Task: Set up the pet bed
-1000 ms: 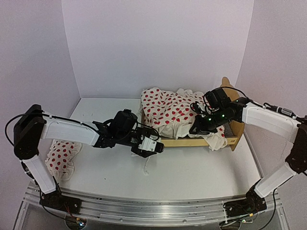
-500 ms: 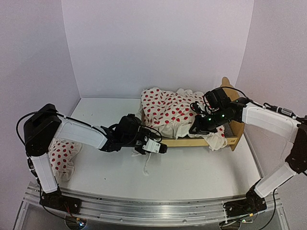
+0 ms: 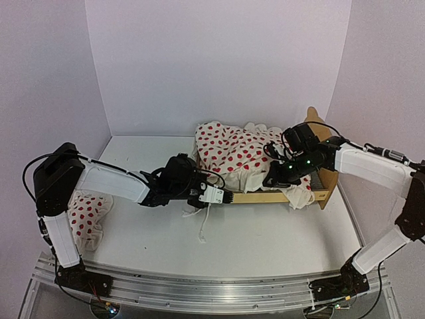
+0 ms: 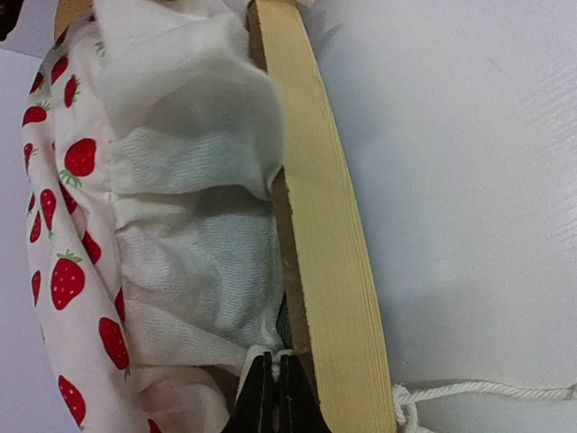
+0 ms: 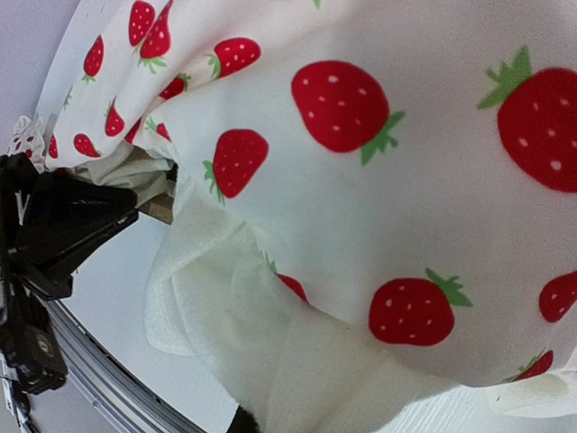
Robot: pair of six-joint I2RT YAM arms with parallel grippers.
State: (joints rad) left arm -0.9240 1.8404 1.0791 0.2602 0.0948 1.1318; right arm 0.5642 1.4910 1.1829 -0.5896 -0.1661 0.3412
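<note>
Pet bed (image 3: 257, 197) sits back right on the desk (image 3: 265, 242), mostly buried under the strawberry cloth (image 3: 229, 149). Left tool (image 3: 229, 197) is pinched shut right at the left end of the near side rail, with the ruffle bunched around it. Right tool (image 3: 271, 179) is clamped on the cloth above the bed. A dotted pillow (image 3: 83, 216) lies far left, and a white string (image 3: 204, 229) trails in front.

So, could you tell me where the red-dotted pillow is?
Top view: the pillow lies at the table's left edge beside the left arm, far from the pet bed.
</note>
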